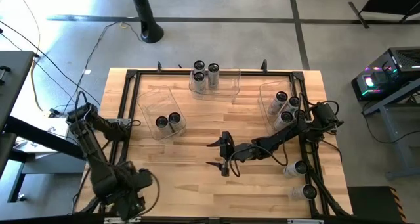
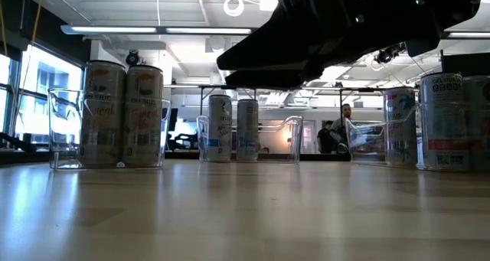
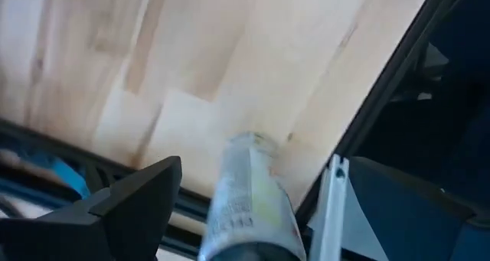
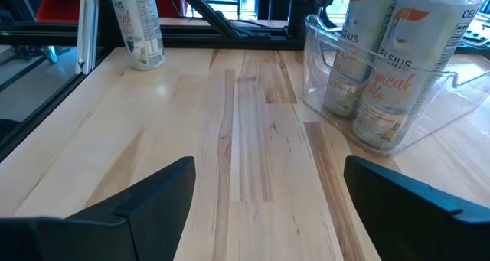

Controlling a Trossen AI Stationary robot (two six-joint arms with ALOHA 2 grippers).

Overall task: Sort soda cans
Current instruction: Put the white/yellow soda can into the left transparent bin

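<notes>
My left gripper [image 3: 264, 173] is open at the table's near left corner, under the left arm [image 1: 128, 183]. Its fingers stand on either side of one upright soda can [image 3: 249, 200], with gaps showing on both sides. That can [image 4: 139, 27] stands on its base by the table's edge. My right gripper [image 1: 215, 154] is open above the middle of the table, pointing toward the left edge, and touches nothing [image 4: 268, 207]. The other cans stand in three clear bins: two in the left bin [image 1: 161, 109], three in the far bin [image 1: 226, 85] and several in the right bin [image 1: 269, 96].
Two loose cans [image 1: 300, 166] [image 1: 308, 192] sit near the right edge on the near side, beside the right arm's cables. A black frame rail [image 1: 134, 76] runs around the tabletop. Bare wood lies between the bins and along the near edge [image 1: 197, 198].
</notes>
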